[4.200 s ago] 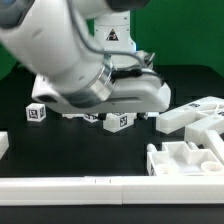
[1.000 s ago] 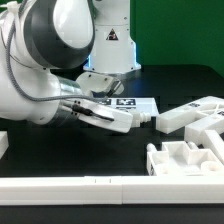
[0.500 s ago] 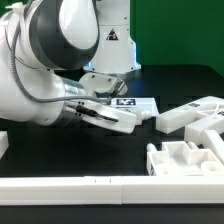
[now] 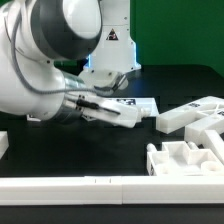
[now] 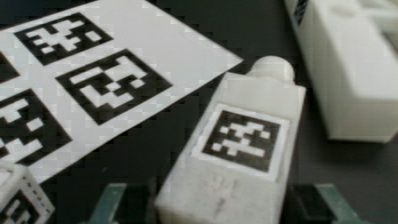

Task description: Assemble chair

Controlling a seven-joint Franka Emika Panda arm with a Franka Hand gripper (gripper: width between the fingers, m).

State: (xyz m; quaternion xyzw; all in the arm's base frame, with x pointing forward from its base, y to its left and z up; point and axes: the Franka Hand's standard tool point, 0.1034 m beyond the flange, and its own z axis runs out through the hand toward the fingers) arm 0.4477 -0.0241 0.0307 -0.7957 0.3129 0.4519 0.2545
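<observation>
A white chair bar (image 5: 249,130) with a square tag and a rounded peg end lies between my fingers (image 5: 121,200). My gripper (image 5: 221,205) is shut on its near end, with thin dark gaps showing beside the finger bases. In the exterior view the gripper (image 4: 116,112) holds the bar (image 4: 140,115) low over the table, pointing to the exterior view's right, beside the marker board (image 4: 132,102). Another white chair part (image 4: 195,112) lies just past the bar's tip.
The marker board (image 5: 89,70) carries several tags. A blocky white part (image 4: 185,155) sits front right, behind a long white rail (image 4: 100,188). A thick white slab (image 5: 356,60) lies beyond the bar's peg end. A small tagged piece (image 5: 15,195) shows beside my fingers.
The jaws have closed in on the white bar. Arm and bar have shifted slightly up and to the exterior view's right.
</observation>
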